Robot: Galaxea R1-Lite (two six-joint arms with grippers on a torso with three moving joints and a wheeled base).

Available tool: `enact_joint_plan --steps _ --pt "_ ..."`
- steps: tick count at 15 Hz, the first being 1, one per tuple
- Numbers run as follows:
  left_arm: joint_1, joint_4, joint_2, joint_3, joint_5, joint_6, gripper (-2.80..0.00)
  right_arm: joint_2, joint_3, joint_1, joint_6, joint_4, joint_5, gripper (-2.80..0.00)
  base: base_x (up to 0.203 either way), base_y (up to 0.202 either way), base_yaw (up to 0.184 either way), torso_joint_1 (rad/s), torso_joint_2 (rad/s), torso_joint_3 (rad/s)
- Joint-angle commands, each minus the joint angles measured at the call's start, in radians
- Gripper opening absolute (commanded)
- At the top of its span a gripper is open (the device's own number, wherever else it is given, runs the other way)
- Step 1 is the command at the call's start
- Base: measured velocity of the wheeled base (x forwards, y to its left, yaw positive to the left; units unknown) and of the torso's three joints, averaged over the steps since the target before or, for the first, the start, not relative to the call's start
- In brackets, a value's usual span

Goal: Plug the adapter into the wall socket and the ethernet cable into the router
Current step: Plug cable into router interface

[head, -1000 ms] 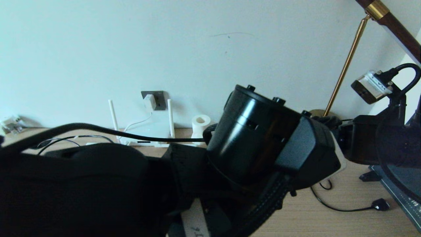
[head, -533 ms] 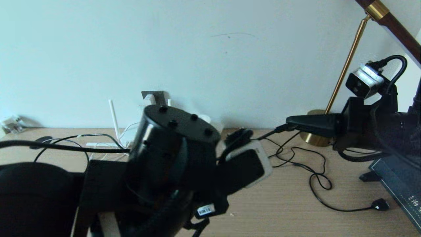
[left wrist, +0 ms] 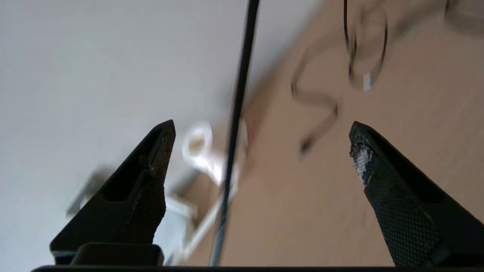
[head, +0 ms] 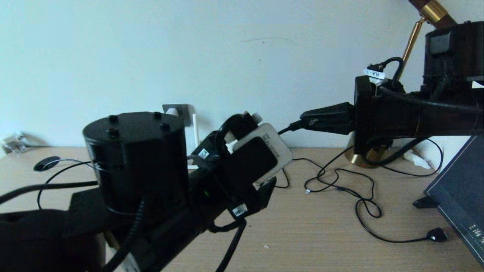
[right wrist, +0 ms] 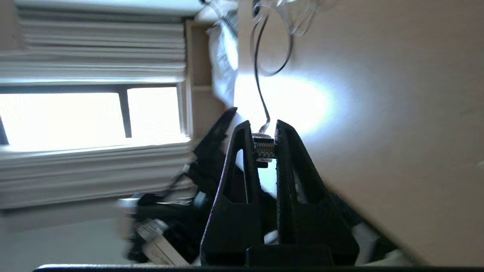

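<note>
two arms fill your head view. the left arm (head: 136,170) bulks low in front of the wall socket (head: 180,112), hiding most of the router; one white antenna (head: 196,130) shows just right of the socket, and a sliver of the adapter (head: 172,111) sits on the socket plate. the right gripper (head: 302,124) hovers well right of the socket, above the desk (head: 325,234), pinching the ethernet cable (head: 336,177), which trails down toward the left gripper.

your left wrist view shows the left gripper (left wrist: 261,132) spread wide, gripping nothing.

your right wrist view shows the right gripper (right wrist: 263,130) clamped narrow on the cable's plug (right wrist: 263,149).
</note>
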Motion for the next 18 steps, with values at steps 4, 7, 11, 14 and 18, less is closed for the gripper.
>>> enact_joint_plan --steps 4,7,11,14,18 --pt "0.119 -0.285 0.042 0.097 -0.189 0.02 0.0 0.169 -0.211 0.002 0.193 0.101 0.133 -2.8 0.0 0.0 0.0 0.0 0.0 0.0" --pt "0.201 -0.536 0.122 0.117 -0.372 0.037 0.0 0.194 -0.248 0.0 0.237 0.112 0.186 -2.8 0.0 0.0 0.0 0.0 0.0 0.0" --pt "0.324 -0.642 0.16 0.1 -0.63 0.15 0.0 0.217 -0.396 -0.006 0.23 0.281 0.225 -2.8 0.0 0.0 0.0 0.0 0.0 0.0" --pt "0.361 -0.682 0.182 0.095 -0.765 0.217 0.0 0.273 -0.536 -0.015 0.215 0.417 0.231 -2.8 0.0 0.0 0.0 0.0 0.0 0.0" --pt "0.37 -0.684 0.205 0.097 -0.877 0.303 0.0 0.304 -0.591 -0.009 0.196 0.489 0.232 -2.8 0.0 0.0 0.0 0.0 0.0 0.0"
